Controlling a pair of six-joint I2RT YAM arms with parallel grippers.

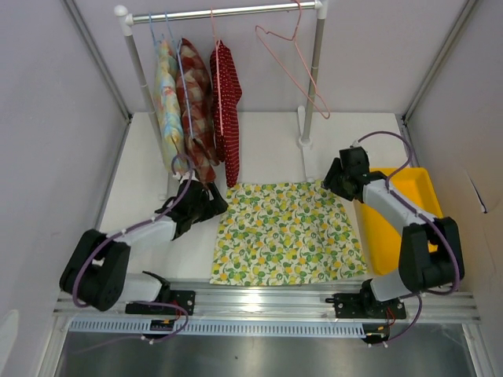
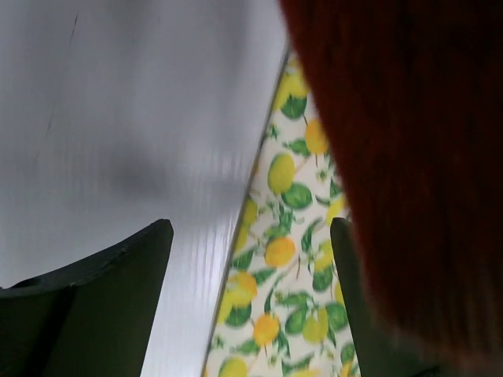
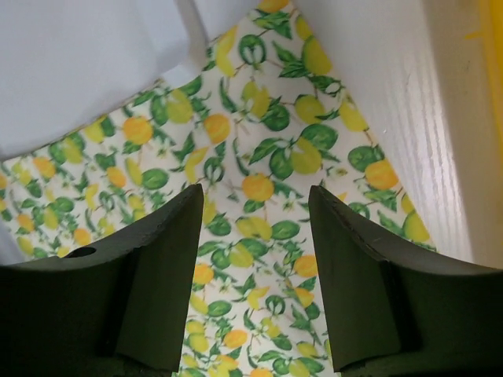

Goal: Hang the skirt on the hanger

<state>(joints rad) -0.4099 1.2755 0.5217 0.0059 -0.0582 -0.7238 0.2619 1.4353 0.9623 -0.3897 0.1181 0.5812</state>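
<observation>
The lemon-print skirt [image 1: 287, 233] lies flat on the white table between the two arms. The pink wire hanger [image 1: 292, 56] hangs empty on the rail at the back right. My left gripper [image 1: 217, 201] is open at the skirt's top left corner; in its wrist view [image 2: 250, 236] the skirt's edge [image 2: 287, 251] runs between the jaws. My right gripper [image 1: 328, 182] is open at the skirt's top right corner; in its wrist view [image 3: 255, 196] the skirt [image 3: 259, 188] lies below the spread jaws.
A clothes rail [image 1: 228, 12] on white posts stands at the back. On it hang a pastel floral garment [image 1: 167, 94], a red dotted garment and a checked garment, which fills the left wrist view's right side [image 2: 409, 157]. A yellow bin [image 1: 399, 220] sits at the right.
</observation>
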